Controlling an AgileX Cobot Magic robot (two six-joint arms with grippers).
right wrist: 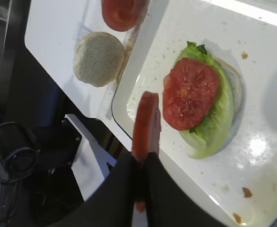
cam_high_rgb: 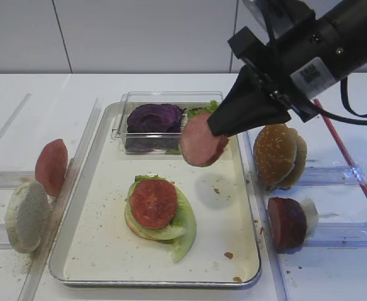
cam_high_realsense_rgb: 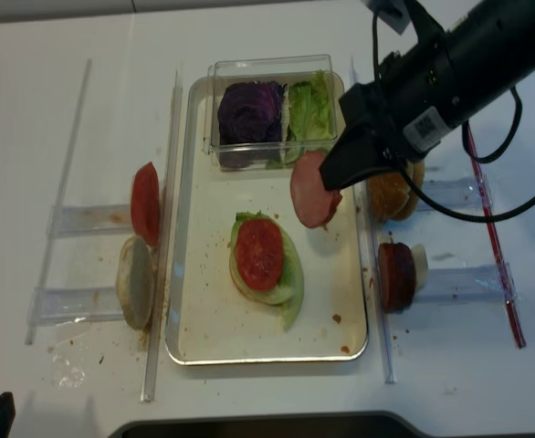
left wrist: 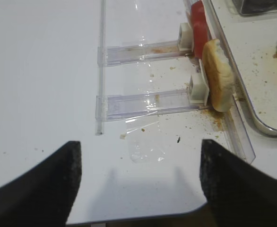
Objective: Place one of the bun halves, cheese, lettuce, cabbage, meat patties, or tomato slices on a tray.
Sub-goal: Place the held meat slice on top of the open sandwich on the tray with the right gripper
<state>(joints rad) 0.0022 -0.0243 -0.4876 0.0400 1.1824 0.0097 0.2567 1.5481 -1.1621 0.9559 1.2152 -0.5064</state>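
My right gripper [cam_high_rgb: 224, 128] is shut on a pinkish meat patty [cam_high_rgb: 202, 141], holding it on edge in the air over the back right of the silver tray [cam_high_rgb: 152, 282]. In the right wrist view the patty [right wrist: 145, 123] sticks out from between the black fingers [right wrist: 122, 189], above the tray's near rim. On the tray lies a stack: a bun half underneath, lettuce [cam_high_rgb: 182, 219], and a tomato slice [cam_high_rgb: 153, 202] on top. My left gripper [left wrist: 139, 145] is open and empty over the bare white table, left of the tray.
A clear box [cam_high_rgb: 130, 100] at the tray's back holds purple cabbage [cam_high_rgb: 153, 118] and lettuce. Right racks hold sesame bun halves [cam_high_rgb: 274, 153] and another patty [cam_high_rgb: 287, 222]. Left racks hold a tomato slice [cam_high_rgb: 51, 166] and a pale bun half [cam_high_rgb: 27, 216].
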